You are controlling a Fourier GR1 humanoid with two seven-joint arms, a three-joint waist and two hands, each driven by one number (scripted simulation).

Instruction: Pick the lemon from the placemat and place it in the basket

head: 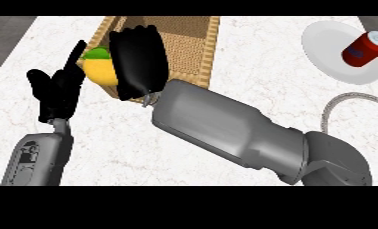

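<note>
Lemon (102, 69) gripped by curled right hand (138, 60) over basket.

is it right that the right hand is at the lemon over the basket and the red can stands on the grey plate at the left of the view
Not quite. The red can lies on the grey plate at the right of the head view, not the left. The rest holds: the right hand is at the lemon over the basket.
</note>
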